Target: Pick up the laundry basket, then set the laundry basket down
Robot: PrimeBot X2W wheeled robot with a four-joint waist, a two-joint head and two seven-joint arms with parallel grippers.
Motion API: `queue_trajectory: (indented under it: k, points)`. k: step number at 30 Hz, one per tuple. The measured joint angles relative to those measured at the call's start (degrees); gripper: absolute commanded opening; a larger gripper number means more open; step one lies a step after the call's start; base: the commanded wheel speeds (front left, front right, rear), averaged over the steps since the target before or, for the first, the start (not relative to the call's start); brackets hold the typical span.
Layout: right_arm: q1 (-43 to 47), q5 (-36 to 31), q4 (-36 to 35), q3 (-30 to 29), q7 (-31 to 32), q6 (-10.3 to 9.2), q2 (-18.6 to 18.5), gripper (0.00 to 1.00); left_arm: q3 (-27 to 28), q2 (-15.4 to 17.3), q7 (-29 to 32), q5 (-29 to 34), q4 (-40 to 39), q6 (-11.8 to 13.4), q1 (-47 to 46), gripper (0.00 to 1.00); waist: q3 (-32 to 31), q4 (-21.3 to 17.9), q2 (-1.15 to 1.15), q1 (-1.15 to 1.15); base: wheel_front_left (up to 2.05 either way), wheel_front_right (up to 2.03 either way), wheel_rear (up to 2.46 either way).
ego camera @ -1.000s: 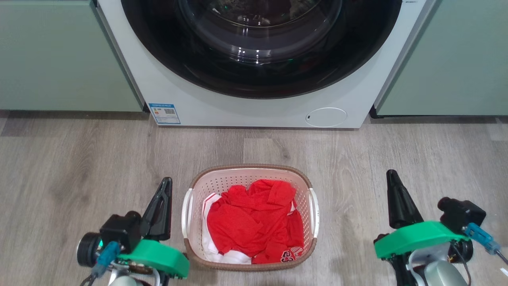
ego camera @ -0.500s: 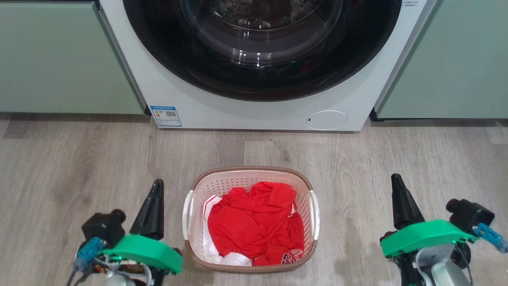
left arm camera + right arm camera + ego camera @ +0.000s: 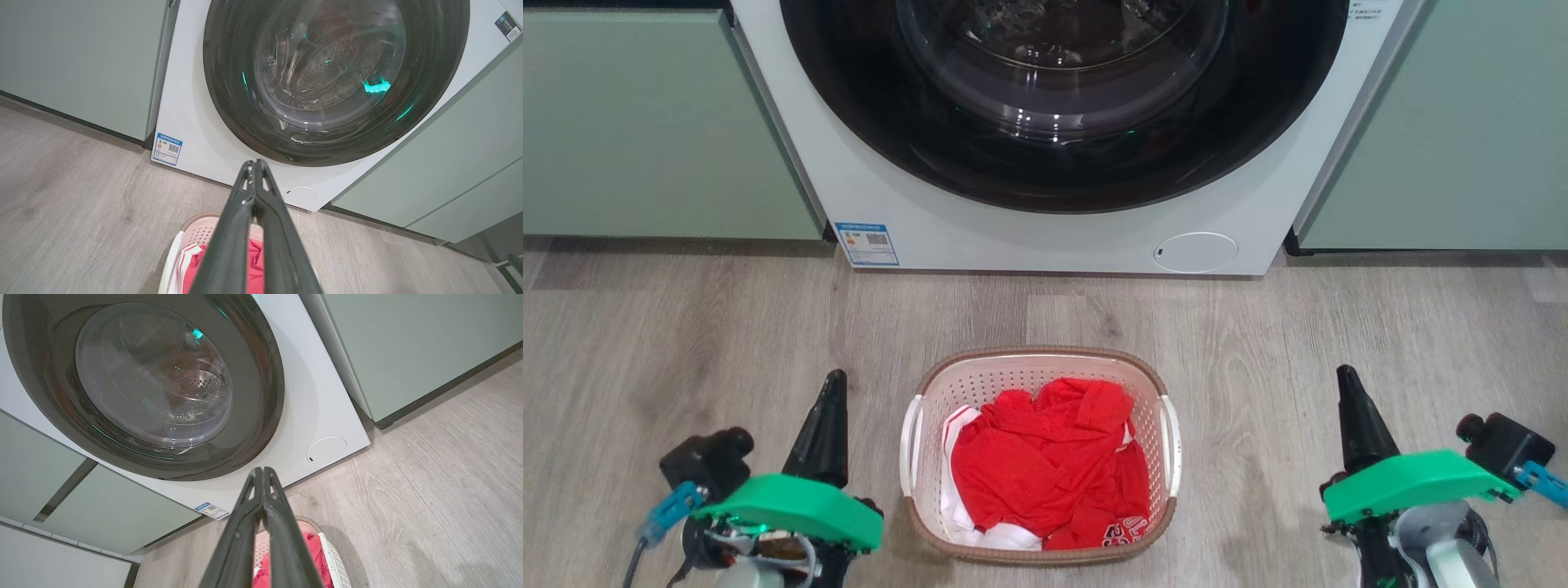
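The laundry basket (image 3: 947, 384), cream with perforated walls, a brown woven rim and white side handles, stands on the wood floor at the bottom centre of the head view. Red and white clothes (image 3: 1045, 469) fill it. My left gripper (image 3: 833, 378) is shut and empty, a short way left of the basket's left handle (image 3: 907, 445), not touching it. On the far right my right gripper (image 3: 1346, 374) is shut and empty, well clear of the right handle (image 3: 1173, 445). The left wrist view looks past shut fingertips (image 3: 254, 164) at the basket's corner (image 3: 173, 257); the right wrist view shows shut fingertips (image 3: 262, 471) above the basket (image 3: 337, 559).
A white front-loading washing machine (image 3: 1062, 233) with a dark round door (image 3: 1062, 98) stands just behind the basket. Pale green cabinets (image 3: 645, 122) flank it on both sides (image 3: 1454, 139). Bare grey wood floor (image 3: 686, 343) lies around the basket.
The left gripper has drawn back and left, away from the basket's left handle. The right gripper has slid slightly lower and right. The head view has shifted a little, so the scene sits lower.
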Motion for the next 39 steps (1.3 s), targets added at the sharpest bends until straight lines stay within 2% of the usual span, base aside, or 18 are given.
queue_trajectory:
  k: [39]
  points:
    - [-1.2,21.4,3.0,-4.1,5.8,0.0,-0.3,0.0,5.0,0.1,6.1,-27.5,3.2,-1.2,-2.0,0.0,-1.7,0.4,0.0,0.0,0.0,0.0,0.0]
